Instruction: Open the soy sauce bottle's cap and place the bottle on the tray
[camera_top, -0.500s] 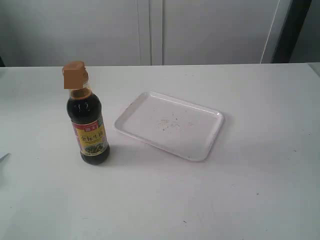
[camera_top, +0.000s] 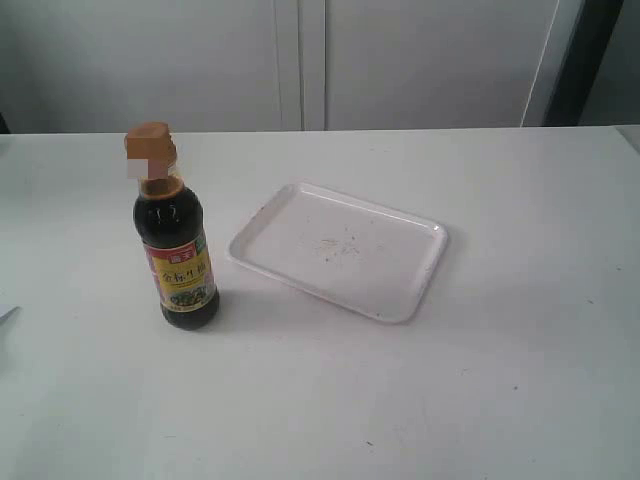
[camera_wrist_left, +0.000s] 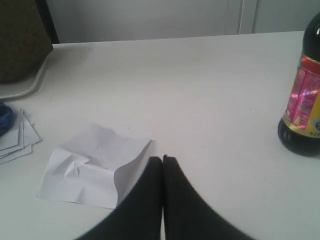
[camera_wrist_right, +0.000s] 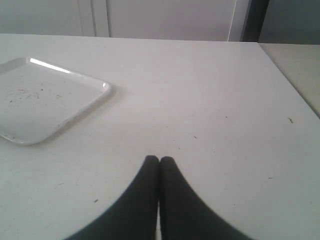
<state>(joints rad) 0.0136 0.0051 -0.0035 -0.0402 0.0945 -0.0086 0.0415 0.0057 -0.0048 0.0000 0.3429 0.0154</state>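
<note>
Nothing is begun: both my claws, left (camera_wrist_left: 162, 159) and right (camera_wrist_right: 159, 159), sit pressed closed and empty. The soy sauce bottle (camera_top: 176, 255) stands capped toward the worktop's left edge, beside the tray (camera_top: 405, 290). Next I must part my fingers and reach for the cap (camera_top: 151, 152)

The white worktop (camera_top: 420, 400) carries the upright soy sauce bottle (camera_top: 177, 240), the tray (camera_top: 340, 250) just beside it, and crumpled paper (camera_wrist_left: 92, 170) well apart from the bottle.
</note>
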